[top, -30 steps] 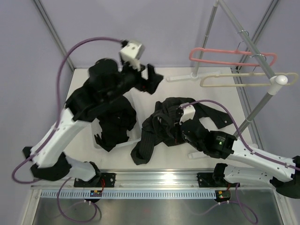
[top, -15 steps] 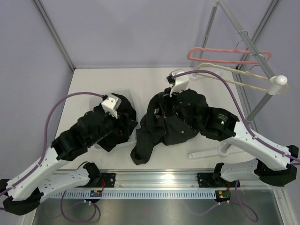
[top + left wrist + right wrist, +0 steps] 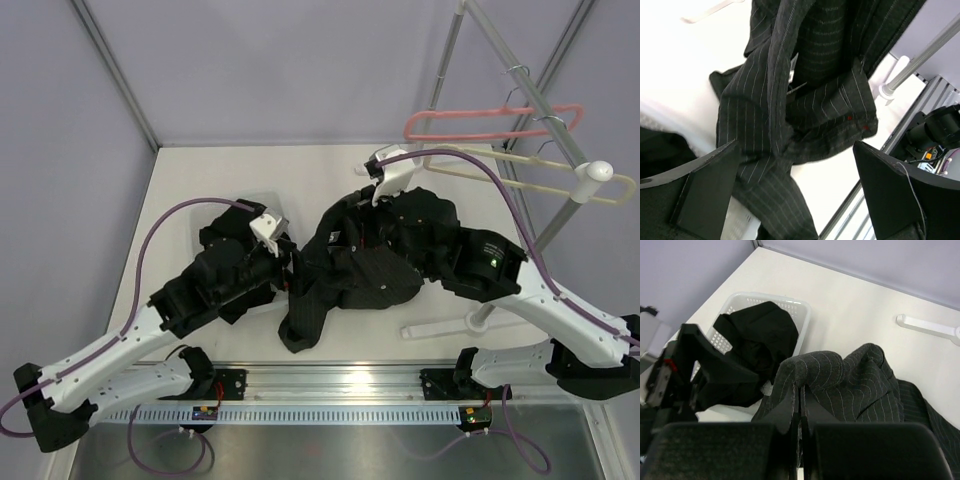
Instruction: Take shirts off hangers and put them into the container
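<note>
Looking down on a white worktop, closed in by pale lilac walls behind and at both sides. On the right, a slanted grey rack pole, its white foot flat on the surface. At mid-worktop, near that foot, the pinstriped shirt in a rumpled heap, one part raised, a sleeve trailing toward the near edge. Just left of it, the container with the black shirt bundled inside, largely covered from above by the left arm. Hooked on the pole, both bare: the pink hanger above, the cream hanger just below. Purple cables looping off both arms. Right pincer clamped tight on a fold of the pinstriped shirt, cloth draped over its tips. Left pincer spread to its widest, gripping nothing, poised between container and heap, facing the striped cloth. Smallest of all, a red mark on that cloth.
</note>
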`<act>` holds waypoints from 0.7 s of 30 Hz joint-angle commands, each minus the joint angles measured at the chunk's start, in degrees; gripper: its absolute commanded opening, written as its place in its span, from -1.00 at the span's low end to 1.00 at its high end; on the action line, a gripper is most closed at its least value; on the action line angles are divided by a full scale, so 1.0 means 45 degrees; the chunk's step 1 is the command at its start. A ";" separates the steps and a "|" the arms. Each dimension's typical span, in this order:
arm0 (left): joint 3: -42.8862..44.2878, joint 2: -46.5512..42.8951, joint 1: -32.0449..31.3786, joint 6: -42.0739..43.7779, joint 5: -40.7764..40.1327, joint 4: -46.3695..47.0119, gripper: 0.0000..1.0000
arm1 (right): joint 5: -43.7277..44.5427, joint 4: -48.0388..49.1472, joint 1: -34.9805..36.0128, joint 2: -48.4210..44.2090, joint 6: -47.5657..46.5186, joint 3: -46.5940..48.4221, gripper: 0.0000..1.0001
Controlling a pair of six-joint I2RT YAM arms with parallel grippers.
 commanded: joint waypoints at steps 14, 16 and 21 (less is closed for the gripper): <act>0.3668 0.5296 0.2098 0.0090 0.0955 0.1858 -1.00 | -0.1251 -0.1344 -0.0044 -0.2015 0.0070 0.0823 -1.00; 0.4995 0.5160 0.2119 0.0383 -0.0391 0.0669 -1.00 | -0.1154 -0.1618 -0.0044 -0.1957 0.0011 0.0842 -0.10; 0.9016 0.4612 0.2547 0.2608 -0.3502 -0.1969 -1.00 | -0.0782 -0.1523 -0.0025 -0.2191 0.0050 0.0218 0.84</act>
